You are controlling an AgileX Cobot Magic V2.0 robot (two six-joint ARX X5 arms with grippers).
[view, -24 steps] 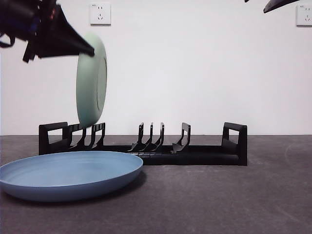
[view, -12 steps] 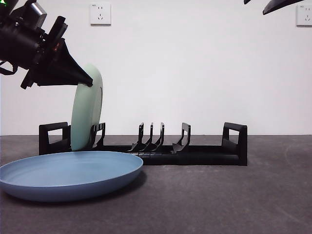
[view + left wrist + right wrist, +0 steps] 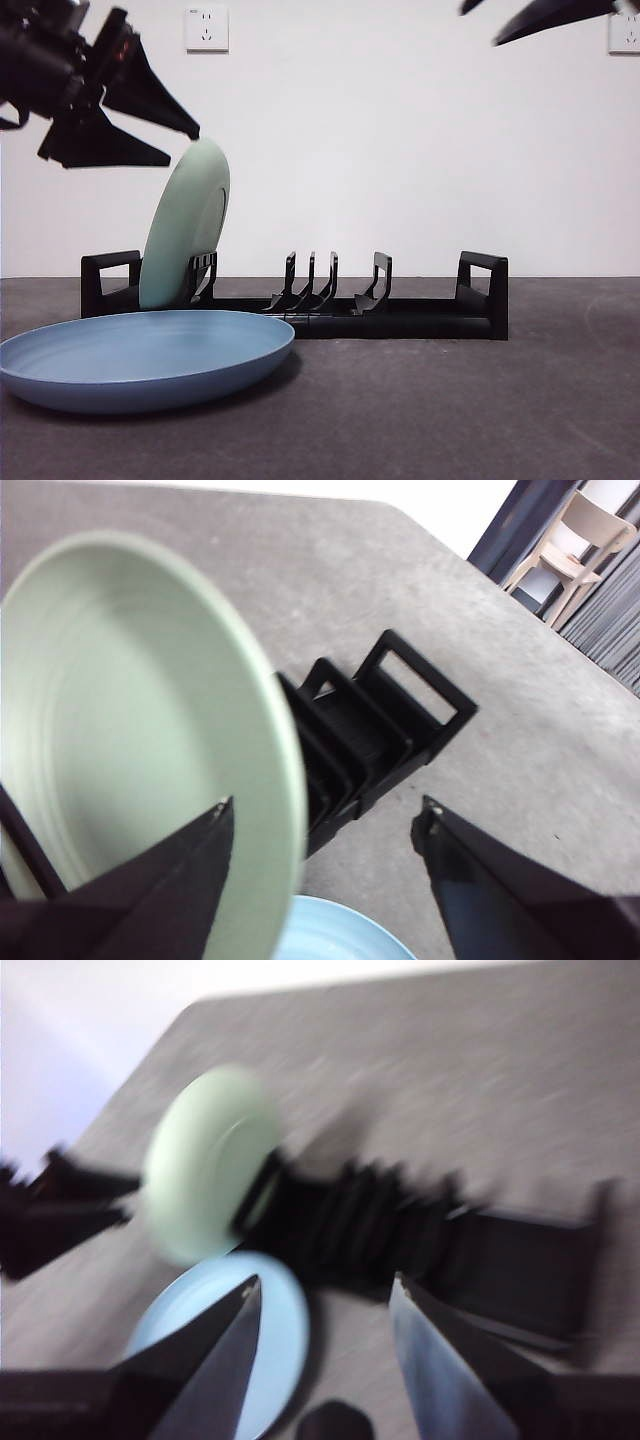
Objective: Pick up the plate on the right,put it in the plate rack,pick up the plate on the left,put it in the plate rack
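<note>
A pale green plate (image 3: pixel 186 226) stands on edge in the left end of the black plate rack (image 3: pixel 400 310), leaning against a divider. My left gripper (image 3: pixel 185 148) hangs open just over the plate's top rim, its jaws spread to either side of the rim (image 3: pixel 280 770) and clear of it. A blue plate (image 3: pixel 145 355) lies flat on the table in front of the rack's left end. My right gripper (image 3: pixel 322 1295) is open and empty, high at the upper right (image 3: pixel 545 18). Its blurred view shows the green plate (image 3: pixel 207 1160), the blue plate (image 3: pixel 235 1335) and the rack (image 3: pixel 420 1230) far below.
Dark grey table (image 3: pixel 450 410) under a white wall with sockets (image 3: pixel 206 28). The rack's middle and right slots (image 3: pixel 320 280) hold nothing. A chair (image 3: pixel 590 530) stands beyond the table's edge in the left wrist view.
The green plate came down into the rack's left slots and now leans there. My left gripper opened and let go of it. The right arm's tip shifted further into view.
</note>
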